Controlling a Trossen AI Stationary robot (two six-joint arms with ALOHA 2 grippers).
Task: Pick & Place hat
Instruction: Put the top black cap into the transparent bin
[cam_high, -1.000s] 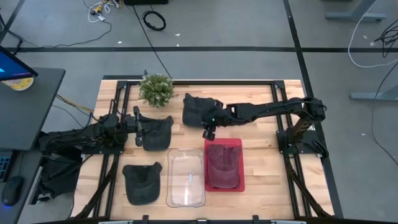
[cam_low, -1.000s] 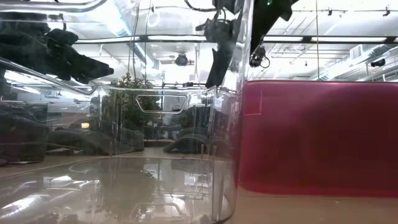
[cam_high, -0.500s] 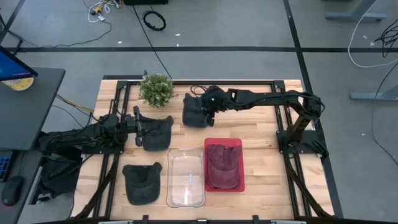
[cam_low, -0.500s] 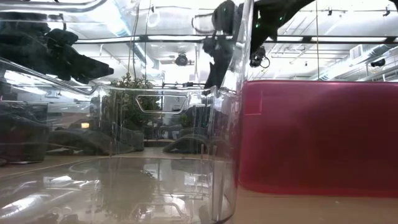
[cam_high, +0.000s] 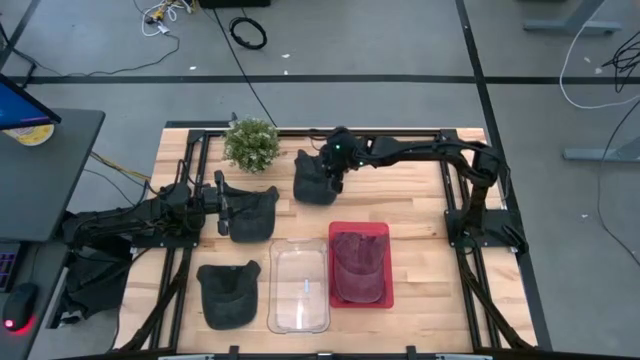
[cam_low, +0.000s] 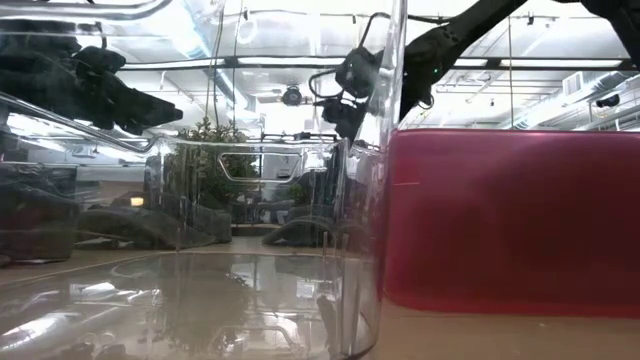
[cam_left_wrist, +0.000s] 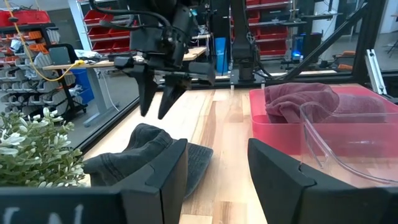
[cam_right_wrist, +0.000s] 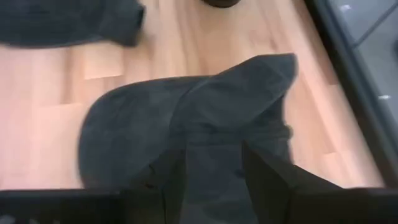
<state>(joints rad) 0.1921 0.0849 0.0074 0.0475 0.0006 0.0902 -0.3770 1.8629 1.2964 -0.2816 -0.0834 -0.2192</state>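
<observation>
Here, dark grey hat (cam_high: 314, 178) lying crumpled on the wooden table (cam_high: 420, 215), at the far middle, just right of the small potted plant (cam_high: 251, 143). Right gripper (cam_high: 337, 178) poised directly over that hat's right side, fingers spread apart and pointing down, nothing between them; contact with the fabric unclear. Same hat filling the right wrist view (cam_right_wrist: 186, 137), with the two dark fingers (cam_right_wrist: 267, 180) apart above it. Also seen from the left wrist view: hat (cam_left_wrist: 140, 158) on the wood, right gripper (cam_left_wrist: 158, 93) hanging above it with both fingers parted.

Maroon hat (cam_high: 358, 265) sitting inside the red bin (cam_high: 381, 232), near the front middle of the table. Clear plastic bin (cam_high: 298, 285) touching the red bin's left side. Second dark hat (cam_high: 250, 213) on the left half of the table, left gripper (cam_high: 226, 213) at its left edge, fingers wide, not clamped on anything visible. Third dark hat (cam_high: 228, 292) at the front left, just beside the clear bin. Left arm stretched low in from the table's left edge. Low view mostly blocked by clear bin wall (cam_low: 200, 240) and red bin wall (cam_low: 510, 220).
</observation>
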